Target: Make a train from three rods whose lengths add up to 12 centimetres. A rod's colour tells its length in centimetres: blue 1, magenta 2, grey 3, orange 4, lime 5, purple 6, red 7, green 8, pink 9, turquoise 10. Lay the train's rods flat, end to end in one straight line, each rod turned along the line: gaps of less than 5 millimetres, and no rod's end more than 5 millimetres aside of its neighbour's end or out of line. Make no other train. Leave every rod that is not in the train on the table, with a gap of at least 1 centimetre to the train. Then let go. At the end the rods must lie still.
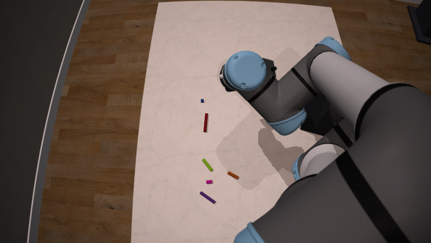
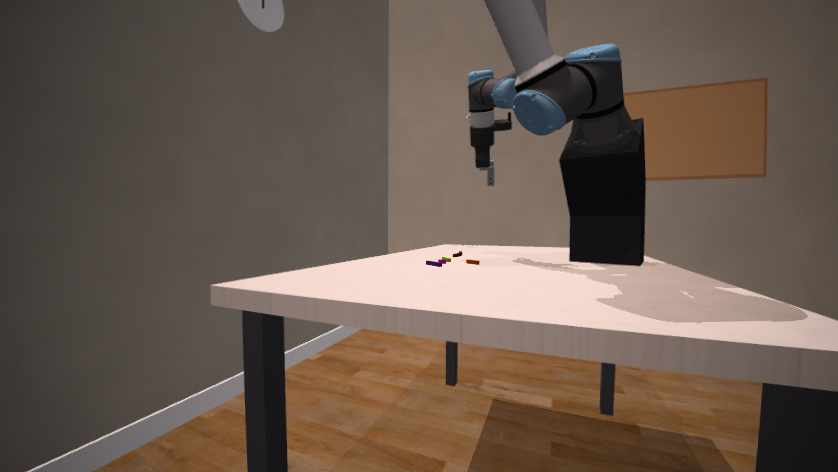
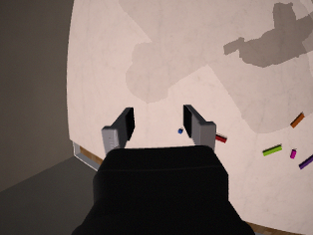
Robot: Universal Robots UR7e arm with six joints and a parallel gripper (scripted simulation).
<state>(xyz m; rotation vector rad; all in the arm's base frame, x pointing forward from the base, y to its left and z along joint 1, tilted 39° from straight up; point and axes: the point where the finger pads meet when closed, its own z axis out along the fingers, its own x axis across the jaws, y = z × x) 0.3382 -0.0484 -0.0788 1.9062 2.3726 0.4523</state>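
Observation:
Six rods lie apart on the pale table. In the overhead view I see a blue rod [image 1: 202, 100], a red rod [image 1: 205, 122], a lime rod [image 1: 207, 165], an orange rod [image 1: 232, 175], a magenta rod [image 1: 209, 181] and a purple rod [image 1: 207, 197]. None touch. My gripper [image 3: 158, 116] is open and empty, high above the table, as the side view [image 2: 488, 174] shows. In the wrist view the blue rod [image 3: 179, 130] shows between the fingers far below, with the red rod [image 3: 220, 138], lime rod [image 3: 272, 149], orange rod [image 3: 297, 118], magenta rod [image 3: 293, 153] and purple rod [image 3: 305, 161] to the right.
The arm's black base [image 2: 604, 193] stands on the table's far side. The arm's elbow and upper links [image 1: 331, 120] hide the right part of the table in the overhead view. The table's edge runs near the rods on the left.

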